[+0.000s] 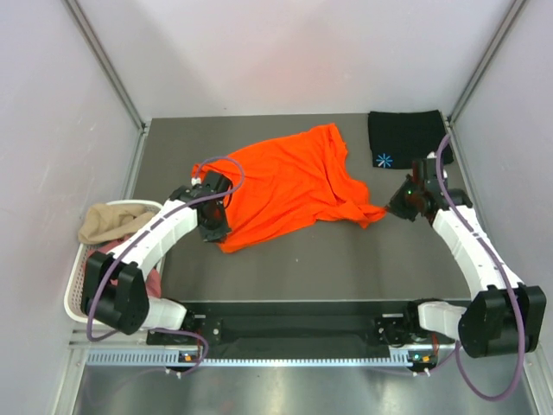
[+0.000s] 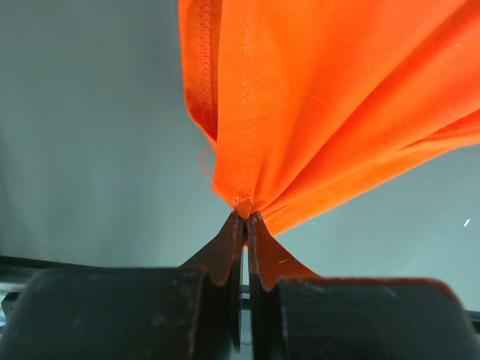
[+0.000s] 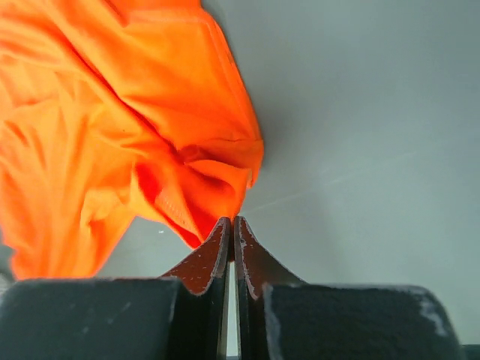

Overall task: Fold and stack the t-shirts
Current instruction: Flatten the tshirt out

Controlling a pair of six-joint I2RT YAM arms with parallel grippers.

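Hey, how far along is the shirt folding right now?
Done: one black t-shirt lies folded at the far right corner. In hand: the orange t-shirt is spread unfolded mid-table, the left gripper shut on its hem and the right gripper shut at its opposite corner. Left: folding and stacking it, then the tan shirt and pink shirt in the white basket.

A white slotted basket point(image 1: 76, 281) is sitting at the left of the frame (just beside the dark grey counter point(image 1: 346, 259)), pale walls point(image 1: 285, 52) enclosing both.
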